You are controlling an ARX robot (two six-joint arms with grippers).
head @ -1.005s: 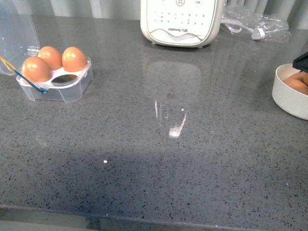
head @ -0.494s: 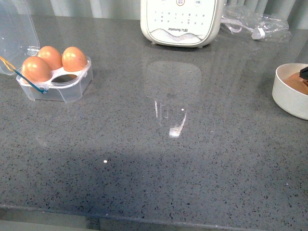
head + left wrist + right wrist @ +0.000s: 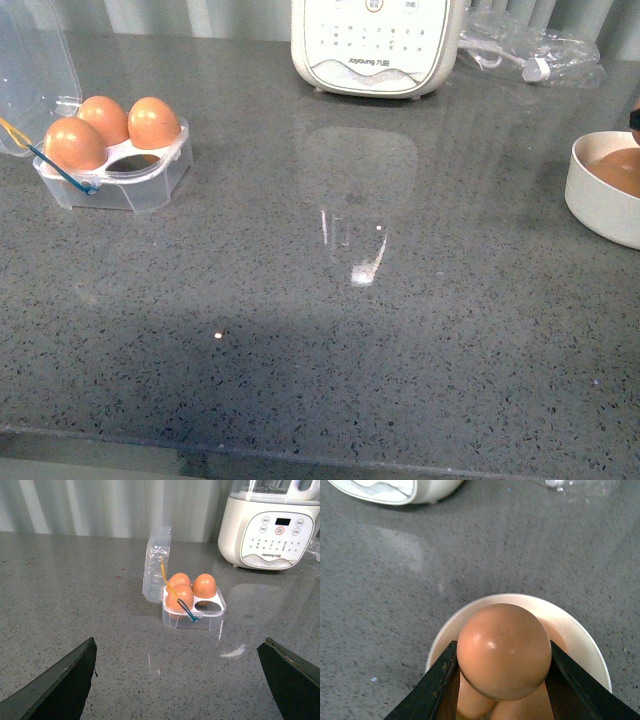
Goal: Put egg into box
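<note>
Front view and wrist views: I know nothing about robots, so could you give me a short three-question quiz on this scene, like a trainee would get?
1. True or false: all four cups of the box hold eggs.
2. What is the right end effector shut on? A) the egg B) a spoon C) nothing
3. Fill in: the held egg is above the round white ____.
Key: 1 false; 2 A; 3 bowl.
</note>
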